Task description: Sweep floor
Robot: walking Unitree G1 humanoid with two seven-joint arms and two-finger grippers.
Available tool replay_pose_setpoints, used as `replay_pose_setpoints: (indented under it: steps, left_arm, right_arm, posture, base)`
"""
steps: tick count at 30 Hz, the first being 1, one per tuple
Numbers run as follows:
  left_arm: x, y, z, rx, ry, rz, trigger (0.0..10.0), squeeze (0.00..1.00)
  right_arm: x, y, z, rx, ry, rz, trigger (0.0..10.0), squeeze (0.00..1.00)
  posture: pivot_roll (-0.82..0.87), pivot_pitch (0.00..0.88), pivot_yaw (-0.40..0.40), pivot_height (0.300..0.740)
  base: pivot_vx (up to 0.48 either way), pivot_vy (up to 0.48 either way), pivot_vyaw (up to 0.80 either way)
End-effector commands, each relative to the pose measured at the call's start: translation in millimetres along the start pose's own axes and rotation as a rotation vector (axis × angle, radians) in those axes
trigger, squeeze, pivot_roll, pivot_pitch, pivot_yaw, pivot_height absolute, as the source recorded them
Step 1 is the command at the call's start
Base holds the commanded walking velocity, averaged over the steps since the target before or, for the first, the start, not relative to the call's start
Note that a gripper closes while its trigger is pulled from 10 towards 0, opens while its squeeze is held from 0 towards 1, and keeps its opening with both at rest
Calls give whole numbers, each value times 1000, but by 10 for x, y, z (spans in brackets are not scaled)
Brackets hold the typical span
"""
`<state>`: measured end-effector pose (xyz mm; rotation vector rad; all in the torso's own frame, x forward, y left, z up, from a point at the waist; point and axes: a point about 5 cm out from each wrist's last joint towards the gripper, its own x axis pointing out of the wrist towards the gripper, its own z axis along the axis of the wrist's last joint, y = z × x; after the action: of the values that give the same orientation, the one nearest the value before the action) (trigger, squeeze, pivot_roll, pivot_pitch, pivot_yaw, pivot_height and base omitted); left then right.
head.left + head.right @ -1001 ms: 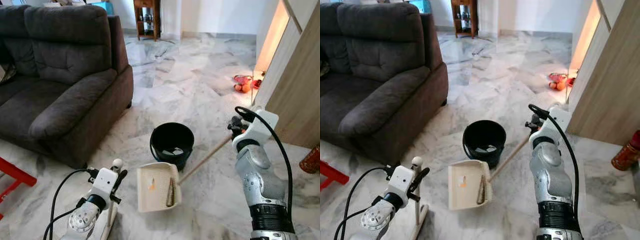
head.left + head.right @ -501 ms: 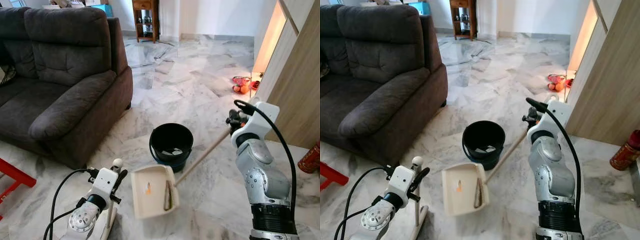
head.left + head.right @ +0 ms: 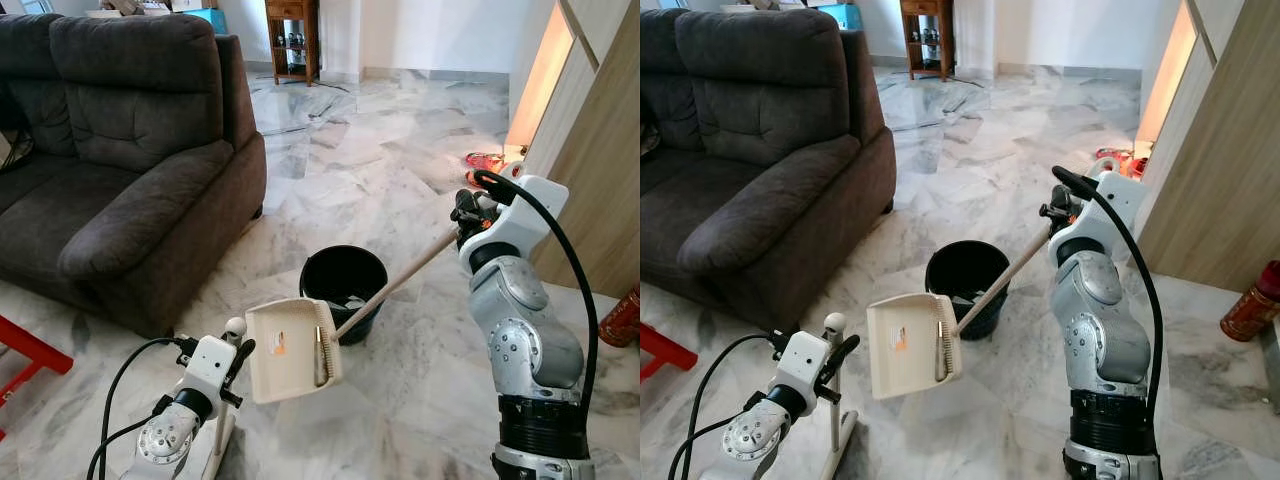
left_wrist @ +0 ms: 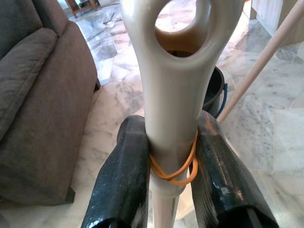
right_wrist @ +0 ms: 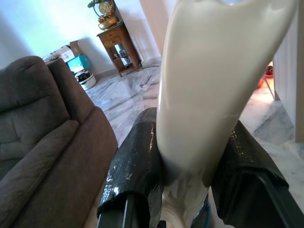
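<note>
The right hand (image 5: 183, 190) is clamped on the dustpan handle (image 3: 395, 284), holding the cream dustpan (image 3: 290, 349) raised at the black bucket's (image 3: 344, 283) 7 o'clock. The left hand (image 4: 171, 190) grips a cream broom handle (image 4: 171, 95) (rubber-banded) above the marble floor (image 3: 400, 180).
</note>
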<state>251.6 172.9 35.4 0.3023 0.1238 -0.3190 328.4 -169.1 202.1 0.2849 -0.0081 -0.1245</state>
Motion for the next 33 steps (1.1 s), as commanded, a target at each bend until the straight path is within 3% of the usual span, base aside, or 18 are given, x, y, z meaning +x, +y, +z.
replay_pose_setpoints:
  steps: [1, 8, 20, 33]
  left_arm:
    - [28, 55, 66, 12, -24, 18, 10000, 0]
    - [21, 82, 58, 28, -13, 41, 10000, 0]
    - [30, 104, 67, 43, -17, 69, 10000, 0]
    - [42, 103, 61, 43, -14, 74, 10000, 0]
  right_arm:
    - [-36, 146, 295, 37, -125, 51, 10000, 0]
    - [-41, 222, 344, 82, -161, 53, 10000, 0]
    - [-64, 336, 609, 130, -320, 72, 10000, 0]
    - [-73, 435, 566, 132, -314, 103, 10000, 0]
  posture:
    - [151, 0, 64, 740]
    - [154, 0, 65, 740]
    - [150, 0, 68, 740]
    - [152, 0, 66, 740]
  base:
    - [0, 0, 0]
    - [0, 0, 0]
    - [387, 0, 0]
    - [424, 0, 0]
